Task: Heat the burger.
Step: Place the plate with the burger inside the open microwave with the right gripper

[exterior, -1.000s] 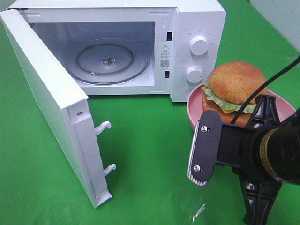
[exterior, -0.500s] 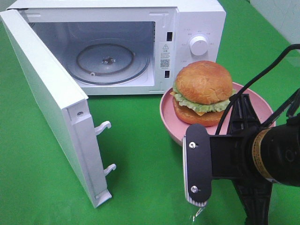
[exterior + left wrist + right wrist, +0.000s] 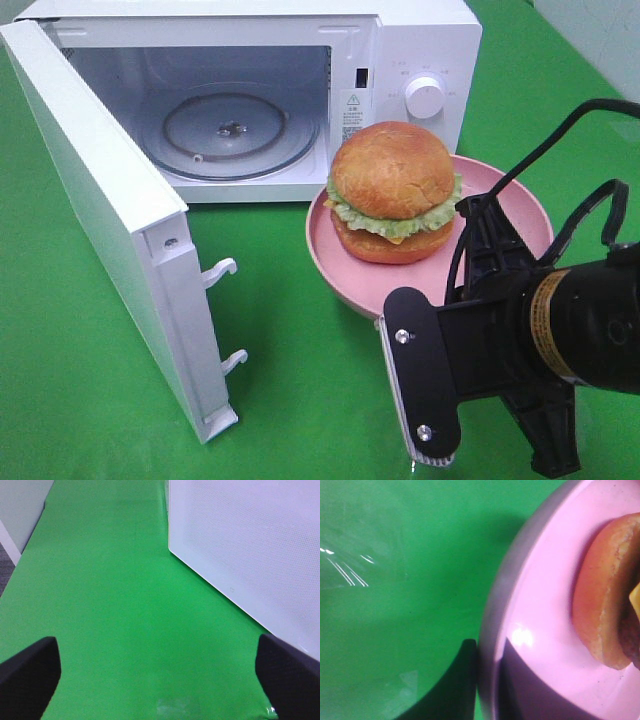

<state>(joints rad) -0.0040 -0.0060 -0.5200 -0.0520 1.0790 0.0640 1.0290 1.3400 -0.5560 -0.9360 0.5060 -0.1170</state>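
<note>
The right gripper is clamped on the near rim of the pink plate, and the smooth, glossy edge is pinched between its dark fingers. The black arm behind it carries a yellow band, but any writing there is too small to read.

The burger sits in the middle of the plate, just beyond the gripper and not touching it. It has a round, glossy golden-brown bun, a ruffled green lettuce edge and a little yellow filling showing below.

A green cloth covers the table.

Past the plate stands the white microwave, and the burger lies in front of its control panel, to the right of the open cavity. One round white knob shows above the bun. A sticker with a warning triangle and a QR code sits beside the cavity, and its text is illegible. Inside lies a clear glass turntable. The door swings out to the left, with two white latch hooks on its edge.

The left gripper hangs over the cloth with its fingers wide apart and nothing between them, near a white dotted panel.
</note>
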